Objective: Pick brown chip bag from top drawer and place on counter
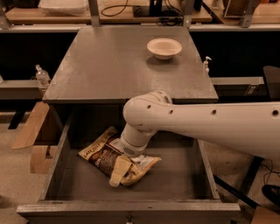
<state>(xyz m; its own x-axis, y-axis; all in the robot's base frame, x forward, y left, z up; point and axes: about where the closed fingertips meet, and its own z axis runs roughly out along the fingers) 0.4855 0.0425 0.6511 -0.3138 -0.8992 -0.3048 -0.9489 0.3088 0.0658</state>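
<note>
Arm [197, 120] bent, gripper [119, 171] perhaps on bag [97, 151]

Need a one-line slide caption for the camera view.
Gripper at the brown chip bag inside the open top drawer; the counter holds a cream bowl.

Single view, shot from above and in front of the cabinet, facing down and away across the top drawer [57, 162] at the bottom of the frame, the counter [109, 65] at centre and the workbench [122, 13] along the top edge. Close enough to crop the arm [210, 122] at right; gripper [120, 169] at lower centre, down on the brown chip bag [98, 153].
</note>
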